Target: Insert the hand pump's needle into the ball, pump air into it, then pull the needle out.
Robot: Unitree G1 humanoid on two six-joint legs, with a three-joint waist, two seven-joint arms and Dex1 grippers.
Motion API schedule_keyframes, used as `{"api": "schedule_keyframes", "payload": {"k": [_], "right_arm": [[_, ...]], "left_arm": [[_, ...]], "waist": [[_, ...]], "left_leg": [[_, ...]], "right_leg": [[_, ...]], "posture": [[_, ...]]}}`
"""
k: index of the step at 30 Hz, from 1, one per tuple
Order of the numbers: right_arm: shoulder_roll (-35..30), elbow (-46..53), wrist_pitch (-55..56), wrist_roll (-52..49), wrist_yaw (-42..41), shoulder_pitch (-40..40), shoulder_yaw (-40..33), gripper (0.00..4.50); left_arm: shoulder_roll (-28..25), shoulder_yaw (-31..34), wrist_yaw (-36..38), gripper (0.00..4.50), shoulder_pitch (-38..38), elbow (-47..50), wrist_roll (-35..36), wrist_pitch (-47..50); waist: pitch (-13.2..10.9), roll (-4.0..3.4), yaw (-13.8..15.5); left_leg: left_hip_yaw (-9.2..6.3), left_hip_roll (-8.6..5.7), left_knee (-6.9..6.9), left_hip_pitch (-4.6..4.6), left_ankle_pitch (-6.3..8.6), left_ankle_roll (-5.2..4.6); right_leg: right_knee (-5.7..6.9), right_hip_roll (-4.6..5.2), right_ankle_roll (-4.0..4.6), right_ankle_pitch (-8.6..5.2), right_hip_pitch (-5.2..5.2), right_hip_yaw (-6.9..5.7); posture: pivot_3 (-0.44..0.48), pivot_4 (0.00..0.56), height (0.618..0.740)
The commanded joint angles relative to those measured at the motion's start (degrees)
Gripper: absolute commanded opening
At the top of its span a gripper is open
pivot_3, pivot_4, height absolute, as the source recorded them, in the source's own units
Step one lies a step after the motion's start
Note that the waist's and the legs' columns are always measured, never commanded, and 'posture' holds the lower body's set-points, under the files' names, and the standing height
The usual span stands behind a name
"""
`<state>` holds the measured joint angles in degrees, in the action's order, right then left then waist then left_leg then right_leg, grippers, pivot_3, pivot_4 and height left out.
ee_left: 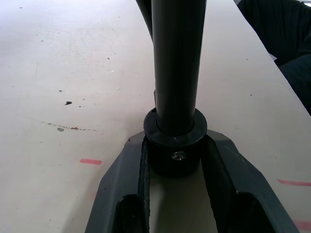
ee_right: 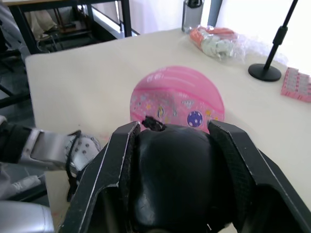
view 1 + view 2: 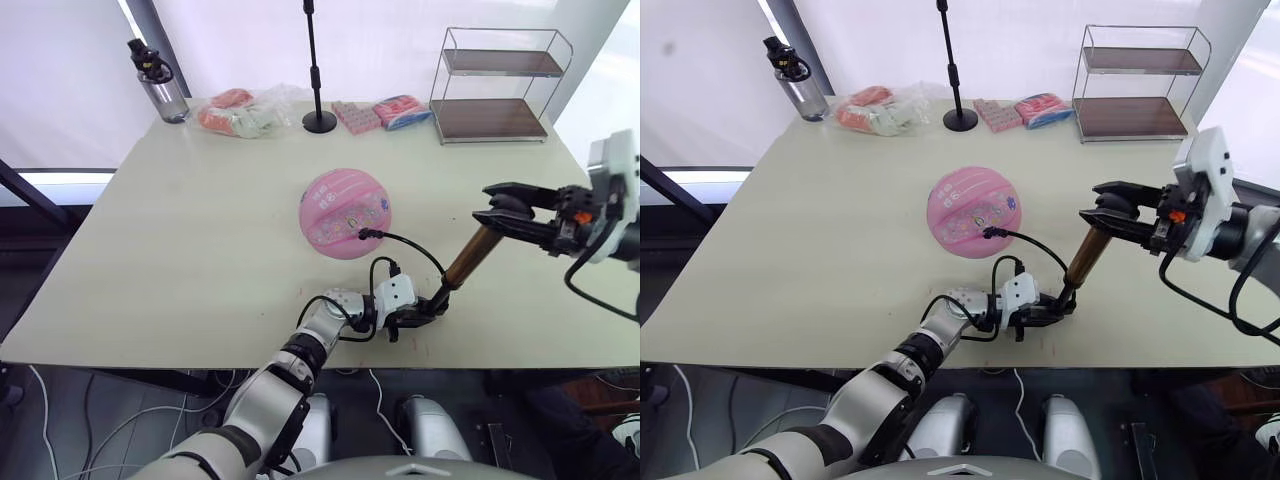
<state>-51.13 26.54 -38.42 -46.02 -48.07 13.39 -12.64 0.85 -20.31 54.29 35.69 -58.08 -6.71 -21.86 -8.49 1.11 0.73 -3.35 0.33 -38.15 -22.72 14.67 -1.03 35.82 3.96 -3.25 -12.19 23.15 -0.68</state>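
Centre of the frame, on the beige table [image 3: 180, 250], I see the ball [image 3: 345, 214]: pink, cartoon prints facing me, purple flower mark visible from the right wrist view. The black hose [image 3: 408, 245] runs from its lower right side, where the needle fitting [image 3: 367, 236] sits against the skin; the needle itself I can't make out.

Lower centre-right, the hand pump [image 3: 466, 258] stands tilted, base on the table near the front edge, gold barrel leaning up toward the right. My left gripper [image 3: 425, 312] is pinching the black base cap: in the left wrist view both fingers [image 1: 121, 184] are pressed against the cap either side. My right gripper [image 3: 508, 212], mid-right of the frame, is clamped on the black T-handle at the pump's top; the right wrist view shows both fingers [image 2: 104, 165] snug against the rounded handle.

Along the top of the frame: a water bottle [image 3: 157, 82] upper left, a clear bag of pink packets [image 3: 240, 110] next to it, a black stand [image 3: 318, 70] top centre, more pink packets [image 3: 385, 112] beside its base, and a two-tier wire shelf [image 3: 498, 85] upper right.
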Motion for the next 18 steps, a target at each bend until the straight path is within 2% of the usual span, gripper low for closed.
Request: {"api": "schedule_keyframes", "payload": {"k": [1,6,9,18], "right_arm": [[2.88,-1.41,4.06,8.12,0.93,-5.66,7.18,1.83],[7.22,-4.18,10.62,15.26,1.5,-10.24,11.76,1.83],[7.23,-4.43,13.43,18.19,0.8,-11.86,12.86,1.83],[2.69,-0.78,9.62,4.92,-4.96,-2.11,0.55,1.83]], "left_arm": [[-0.83,-1.1,0.06,1.07,-2.27,-3.95,-2.15,2.23],[-0.68,-1.12,0.02,1.07,-2.31,-3.89,-2.24,2.18],[-0.67,-1.0,-0.03,1.07,-2.29,-3.82,-2.25,2.25],[-0.72,-0.96,0.24,1.07,-2.27,-3.8,-2.25,2.27]], "waist": [[0.03,0.01,0.02],[0.22,0.14,-0.02],[0.22,0.14,0.03],[-0.06,-0.12,0.13]], "left_leg": [[0.0,0.0,0.0,0.01,0.0,0.0],[0.0,0.0,0.0,0.06,0.0,0.0],[-0.01,0.0,0.0,0.08,0.0,0.0],[-0.03,-0.05,0.0,-0.04,0.0,0.0]], "right_leg": [[0.0,0.0,0.0,0.0,-0.01,0.0],[0.0,-0.01,0.0,0.0,-0.04,0.01],[0.0,-0.02,0.02,-0.01,-0.06,0.0],[0.0,0.01,0.02,-0.01,-0.01,0.0]], "posture": [[0.0,0.15,0.731],[0.0,0.15,0.731],[0.0,0.15,0.731],[0.0,0.15,0.731]]}}
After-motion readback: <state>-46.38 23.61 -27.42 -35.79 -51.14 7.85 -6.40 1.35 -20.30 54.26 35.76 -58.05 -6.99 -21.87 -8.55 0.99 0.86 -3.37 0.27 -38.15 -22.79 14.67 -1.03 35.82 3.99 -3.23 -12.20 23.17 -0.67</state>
